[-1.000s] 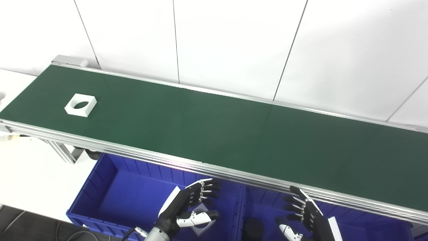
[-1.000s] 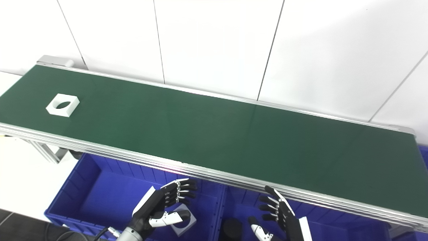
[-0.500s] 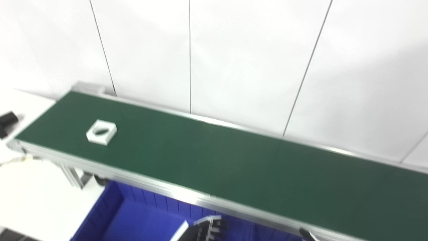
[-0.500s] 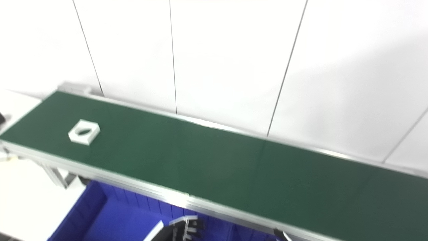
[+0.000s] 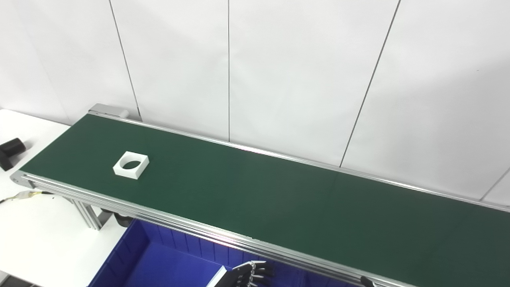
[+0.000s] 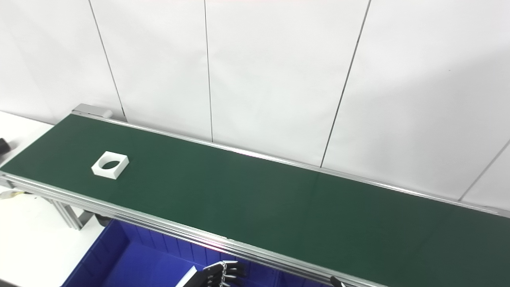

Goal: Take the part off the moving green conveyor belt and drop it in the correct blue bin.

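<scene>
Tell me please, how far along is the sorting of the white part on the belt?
Nothing looks done yet: the white square part with a round hole lies untouched near the left end of the green belt. Nothing is in hand; the left robot hand is low over the blue bin, and only a fingertip of the right robot hand shows. Picking and dropping are both left.

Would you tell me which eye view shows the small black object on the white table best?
The left eye view: the black object is mostly visible left of the conveyor belt. The right eye view catches only a sliver at its edge.
</scene>
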Tool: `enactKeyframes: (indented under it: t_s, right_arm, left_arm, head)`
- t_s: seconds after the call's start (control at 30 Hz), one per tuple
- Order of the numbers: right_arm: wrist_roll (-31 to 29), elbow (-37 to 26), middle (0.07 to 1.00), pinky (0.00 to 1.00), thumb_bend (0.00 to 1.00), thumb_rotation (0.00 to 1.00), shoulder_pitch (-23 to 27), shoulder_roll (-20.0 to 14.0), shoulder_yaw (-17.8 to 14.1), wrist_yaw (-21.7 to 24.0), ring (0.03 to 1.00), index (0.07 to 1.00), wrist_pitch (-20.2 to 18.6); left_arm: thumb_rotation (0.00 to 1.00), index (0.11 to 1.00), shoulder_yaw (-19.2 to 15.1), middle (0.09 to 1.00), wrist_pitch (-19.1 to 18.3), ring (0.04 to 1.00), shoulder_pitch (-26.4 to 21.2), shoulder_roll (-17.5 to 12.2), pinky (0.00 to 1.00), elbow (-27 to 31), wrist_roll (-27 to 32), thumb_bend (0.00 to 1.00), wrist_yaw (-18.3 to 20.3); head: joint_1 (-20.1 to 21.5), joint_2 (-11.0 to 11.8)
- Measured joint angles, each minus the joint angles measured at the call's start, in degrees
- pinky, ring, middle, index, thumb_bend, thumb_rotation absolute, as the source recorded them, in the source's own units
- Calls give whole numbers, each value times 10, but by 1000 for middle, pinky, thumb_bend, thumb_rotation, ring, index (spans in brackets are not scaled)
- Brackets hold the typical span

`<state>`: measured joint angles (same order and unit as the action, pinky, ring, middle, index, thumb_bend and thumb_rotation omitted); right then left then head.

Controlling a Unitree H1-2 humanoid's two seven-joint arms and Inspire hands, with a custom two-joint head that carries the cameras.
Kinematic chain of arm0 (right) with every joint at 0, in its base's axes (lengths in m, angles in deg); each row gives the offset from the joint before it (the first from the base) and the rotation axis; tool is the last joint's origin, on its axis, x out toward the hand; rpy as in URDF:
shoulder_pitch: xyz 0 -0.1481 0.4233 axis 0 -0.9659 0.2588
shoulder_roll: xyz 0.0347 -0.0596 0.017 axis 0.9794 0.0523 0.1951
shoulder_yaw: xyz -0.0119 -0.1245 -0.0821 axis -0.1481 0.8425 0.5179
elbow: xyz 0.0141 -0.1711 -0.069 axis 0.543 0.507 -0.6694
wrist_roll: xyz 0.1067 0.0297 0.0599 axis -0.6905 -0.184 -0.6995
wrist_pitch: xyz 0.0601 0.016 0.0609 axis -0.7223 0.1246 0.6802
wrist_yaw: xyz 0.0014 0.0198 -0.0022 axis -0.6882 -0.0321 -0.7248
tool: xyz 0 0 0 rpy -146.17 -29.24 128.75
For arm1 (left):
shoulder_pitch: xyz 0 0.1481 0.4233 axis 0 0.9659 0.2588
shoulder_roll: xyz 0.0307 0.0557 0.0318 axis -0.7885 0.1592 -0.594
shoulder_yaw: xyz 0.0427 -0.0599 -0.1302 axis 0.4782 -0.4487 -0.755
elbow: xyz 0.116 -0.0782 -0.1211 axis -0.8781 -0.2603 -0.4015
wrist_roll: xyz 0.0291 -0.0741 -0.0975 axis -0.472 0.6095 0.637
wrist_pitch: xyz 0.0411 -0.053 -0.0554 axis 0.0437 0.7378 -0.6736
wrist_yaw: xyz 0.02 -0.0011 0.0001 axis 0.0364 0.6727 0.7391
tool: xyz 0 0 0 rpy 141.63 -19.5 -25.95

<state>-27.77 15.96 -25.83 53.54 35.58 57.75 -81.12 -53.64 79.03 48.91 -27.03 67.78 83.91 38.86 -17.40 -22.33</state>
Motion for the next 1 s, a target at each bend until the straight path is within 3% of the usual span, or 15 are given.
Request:
enactKeyframes:
  t_s: [0.2, 0.47, 0.63, 1.0]
  right_arm:
    - [-5, 5, 812, 729, 154, 0, 5, 1, -1, 0, 774, 910, 0]
    - [-5, 9, 813, 734, 151, 0, 11, 2, -1, 0, 775, 916, 0]
    - [-5, 11, 809, 726, 151, 0, 14, 4, -1, 0, 772, 910, 0]
    - [0, 26, 796, 693, 155, 0, 20, 5, -1, -1, 755, 898, 0]
  left_arm:
    - [444, 775, 0, 745, -7, 694, -1, -20, 603, 57, -2, 972, 9]
    - [403, 756, -12, 754, -98, 718, -47, -86, 608, 213, -1, 986, 41]
    - [401, 753, -23, 749, -159, 713, -100, -126, 623, 283, -1, 934, 64]
    - [380, 780, -23, 761, -218, 731, -163, -162, 647, 296, -69, 877, 87]
  head:
    - [-3, 4]
    - [-6, 5]
    - [-4, 6]
    - [-5, 7]
